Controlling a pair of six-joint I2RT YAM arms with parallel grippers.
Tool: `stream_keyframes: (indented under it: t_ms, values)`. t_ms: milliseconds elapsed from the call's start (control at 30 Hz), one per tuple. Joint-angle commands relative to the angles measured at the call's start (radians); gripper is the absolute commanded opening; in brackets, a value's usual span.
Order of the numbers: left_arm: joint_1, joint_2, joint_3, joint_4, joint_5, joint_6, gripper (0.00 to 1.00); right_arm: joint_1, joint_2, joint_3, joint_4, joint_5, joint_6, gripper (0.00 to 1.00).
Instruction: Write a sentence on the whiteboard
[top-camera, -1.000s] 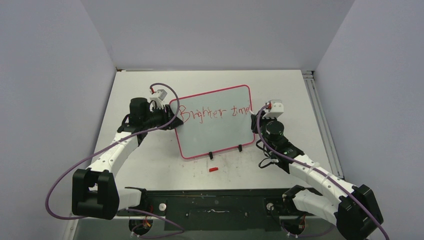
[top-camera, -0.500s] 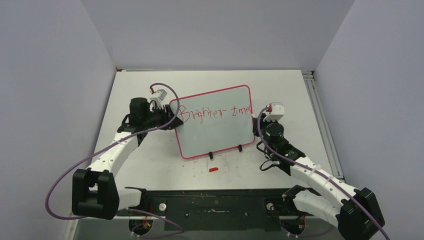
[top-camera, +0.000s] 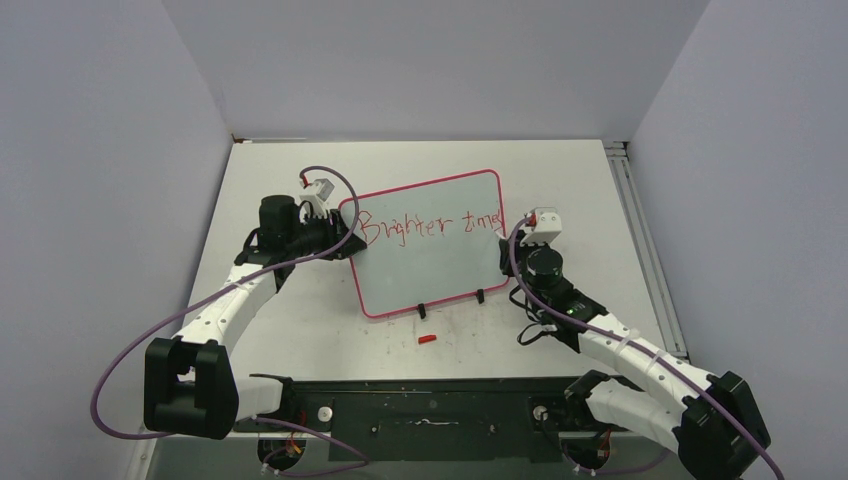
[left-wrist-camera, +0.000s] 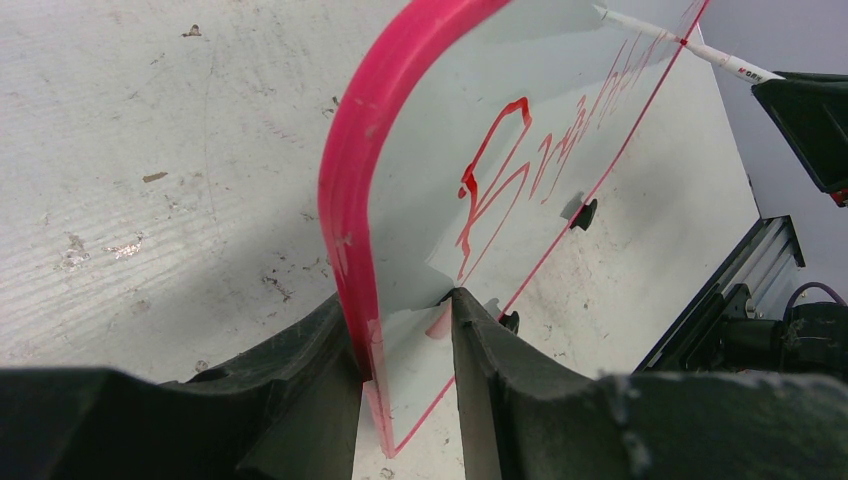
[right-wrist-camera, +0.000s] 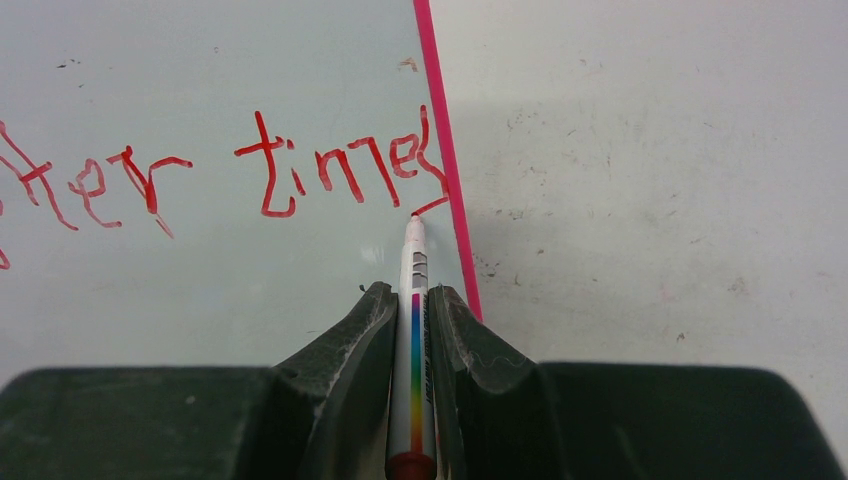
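at my left, on the table (top-camera: 300, 170), my left gripper (left-wrist-camera: 400, 305) was clamped on the whiteboard (top-camera: 430, 280) at its pink left edge, one finger on each face. across the board ran the sentence (top-camera: 430, 224), reading "brighter times" so far, with the last letter crammed against the right frame. on my right, my right gripper (right-wrist-camera: 410, 292) was clenched on the marker (right-wrist-camera: 413, 262), its tip at the tail of that last stroke, just beside the frame. i judged the first line done. to go on well, i'd lift the tip clear, carry it back left under "brighter", and press lightly so the board didn't rock. a small red piece (top-camera: 428, 339), likely the cap, lay near the board's feet. no container showed
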Motion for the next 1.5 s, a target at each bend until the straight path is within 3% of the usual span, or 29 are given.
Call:
stream_keyframes:
  t_ms: [0,267,767,1000,1267,1467]
  values:
    - [0.003,-0.035,0.030,0.041,0.014,0.004,0.34,0.014,-0.009,-0.002,0.016,0.019,0.006,0.05]
    - [0.003,-0.038,0.030,0.034,0.007,0.004,0.33,0.015,-0.073,0.034,-0.036,0.012,-0.007,0.05]
    - [0.003,-0.053,0.032,0.017,0.013,0.004,0.34,0.046,-0.127,0.097,-0.091,-0.148,0.021,0.05]
    - [0.003,-0.053,0.032,0.019,0.025,-0.001,0.33,0.143,-0.043,0.074,0.042,-0.229,0.087,0.05]
    - [0.004,-0.052,0.031,0.020,0.028,-0.004,0.34,0.271,0.159,0.065,0.293,-0.295,0.194,0.05]
    - [0.003,-0.052,0.032,0.021,0.032,-0.005,0.34,0.352,0.290,0.099,0.382,-0.270,0.193,0.05]
